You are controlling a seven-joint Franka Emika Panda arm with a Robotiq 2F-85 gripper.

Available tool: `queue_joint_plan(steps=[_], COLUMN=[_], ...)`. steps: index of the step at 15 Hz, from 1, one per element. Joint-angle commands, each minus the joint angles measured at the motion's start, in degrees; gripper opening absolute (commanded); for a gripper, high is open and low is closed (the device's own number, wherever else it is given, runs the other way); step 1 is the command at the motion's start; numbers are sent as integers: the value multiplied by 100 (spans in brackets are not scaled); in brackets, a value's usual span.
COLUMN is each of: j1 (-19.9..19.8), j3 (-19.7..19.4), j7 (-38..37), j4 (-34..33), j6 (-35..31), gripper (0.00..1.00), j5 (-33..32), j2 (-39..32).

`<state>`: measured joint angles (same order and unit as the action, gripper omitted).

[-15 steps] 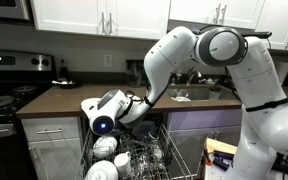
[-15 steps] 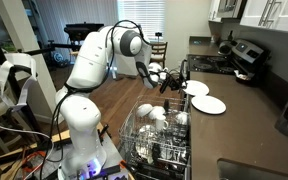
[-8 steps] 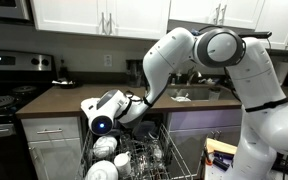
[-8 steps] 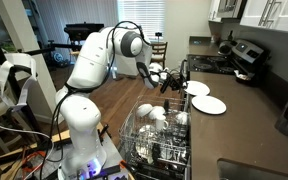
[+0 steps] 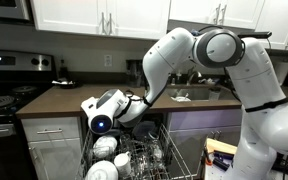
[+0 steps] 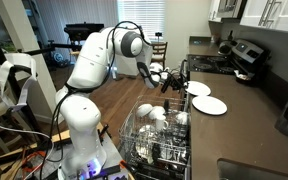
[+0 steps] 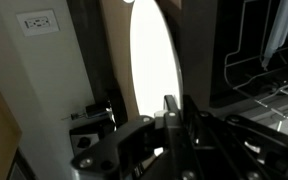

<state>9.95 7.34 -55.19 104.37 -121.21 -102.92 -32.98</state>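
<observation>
Pinching a flat-lying plate (image 7: 149, 60) by its rim, the gripper (image 7: 174, 106) has its fingers almost fully closed. It hangs at the counter (image 6: 249, 120) edge, above the rack (image 6: 154, 135). The plate is not racked yet, and one other plate lies on the counter.

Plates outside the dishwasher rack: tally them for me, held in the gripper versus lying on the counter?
Held plate, white, in the gripper: 1
Other flat plates, white, on the counter: 1
Total: 2
</observation>
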Motion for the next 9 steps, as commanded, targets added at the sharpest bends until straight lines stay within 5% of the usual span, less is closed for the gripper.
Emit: queue_joint_plan(steps=[1,3,4,6,8,9], j1=[-42,-55,-59,-66,-72,-74], j3=[12,-8,-21,-39,-44,-42], j7=[240,252,252,253,254,253], j4=[-205,-243,-259,-270,-273,-275], j6=[231,253,260,287,327,343], gripper=[12,15,30,19,33,29], j5=[141,156,155,160,166,169], j2=[-62,-80,-90,-101,-110,-117])
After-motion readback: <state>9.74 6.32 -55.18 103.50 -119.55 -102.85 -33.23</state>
